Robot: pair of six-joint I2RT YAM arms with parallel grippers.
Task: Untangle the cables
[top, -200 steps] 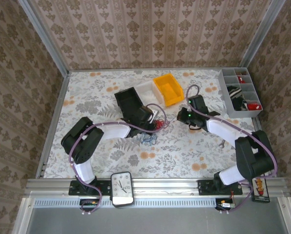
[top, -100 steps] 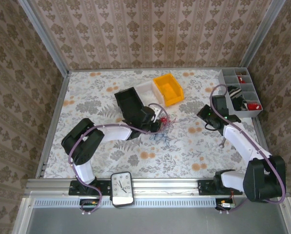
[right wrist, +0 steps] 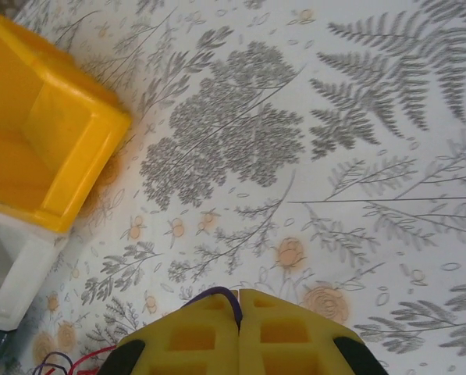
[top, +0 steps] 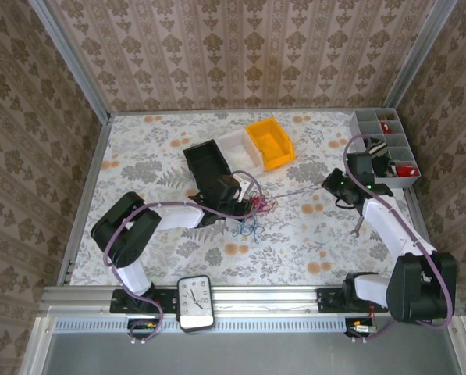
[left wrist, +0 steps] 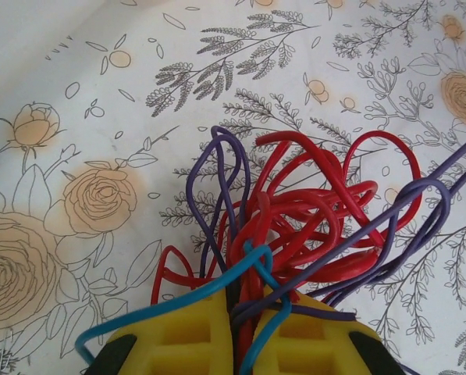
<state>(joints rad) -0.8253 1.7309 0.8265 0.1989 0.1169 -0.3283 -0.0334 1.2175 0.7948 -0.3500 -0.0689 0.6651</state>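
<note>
The left fingers (left wrist: 182, 336) are pressed together on the tangle of cables (left wrist: 303, 211). The red, blue and purple cables bunch up just past their tips, over the counter (left wrist: 76, 94). That pinch likely holds the knot in place. The right fingers (right wrist: 287, 332) pinch one purple cable (right wrist: 217, 295), which runs tight back toward the left fingers, probably to slide it free. The left arm (top: 178, 212) is bent and low. The right arm (top: 389, 223) reaches far away from the tangle.

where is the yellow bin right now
In the top view the yellow bin sits far centre, with the white bin next to it on its left.
</note>
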